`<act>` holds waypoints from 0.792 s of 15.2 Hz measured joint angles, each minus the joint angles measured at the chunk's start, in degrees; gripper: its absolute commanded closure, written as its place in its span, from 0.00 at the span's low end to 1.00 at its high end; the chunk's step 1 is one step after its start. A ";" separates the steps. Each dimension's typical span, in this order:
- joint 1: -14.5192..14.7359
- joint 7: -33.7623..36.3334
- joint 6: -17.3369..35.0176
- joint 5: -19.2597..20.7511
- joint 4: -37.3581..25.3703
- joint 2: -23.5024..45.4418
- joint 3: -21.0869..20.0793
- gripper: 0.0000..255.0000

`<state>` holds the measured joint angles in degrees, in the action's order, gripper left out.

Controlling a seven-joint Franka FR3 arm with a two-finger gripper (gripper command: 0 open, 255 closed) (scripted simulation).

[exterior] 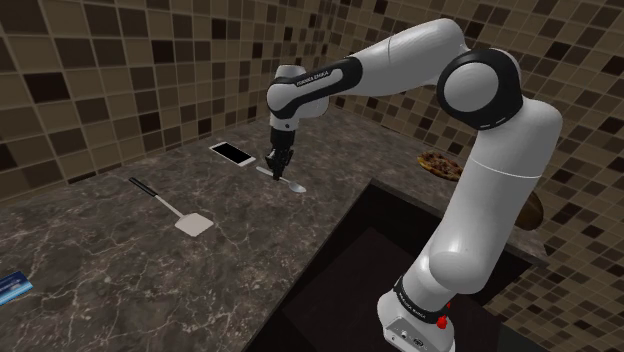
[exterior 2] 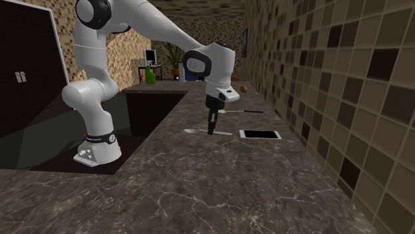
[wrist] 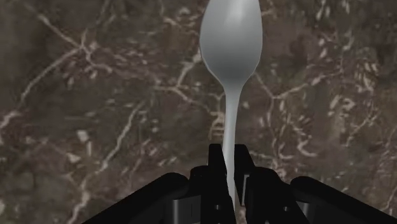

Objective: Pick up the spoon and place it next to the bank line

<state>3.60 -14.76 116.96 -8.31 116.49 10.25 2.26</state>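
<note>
No lettering could be read with certainty. A line of pale print ran along the black band on the forearm link (exterior: 318, 80) just above the gripper (exterior: 277, 168), and small white print stood on the black band (exterior: 414, 304) around the arm's foot, well apart from the gripper on the side of the stand; both were too small to make out. In the second exterior view the same band carried pale marks, well to the left of the gripper and equally illegible.
</note>
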 measured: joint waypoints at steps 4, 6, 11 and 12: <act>0.01 -0.01 0.00 -0.01 0.01 -0.01 -0.01 1.00; 0.01 0.07 -0.82 0.06 -0.26 -0.48 0.00 1.00; 0.01 0.58 -4.14 0.35 -1.83 -2.24 0.04 1.00; 0.01 0.69 -4.91 0.40 -2.42 -2.44 0.05 1.00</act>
<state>3.61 -14.07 112.05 -7.91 114.07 7.81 2.31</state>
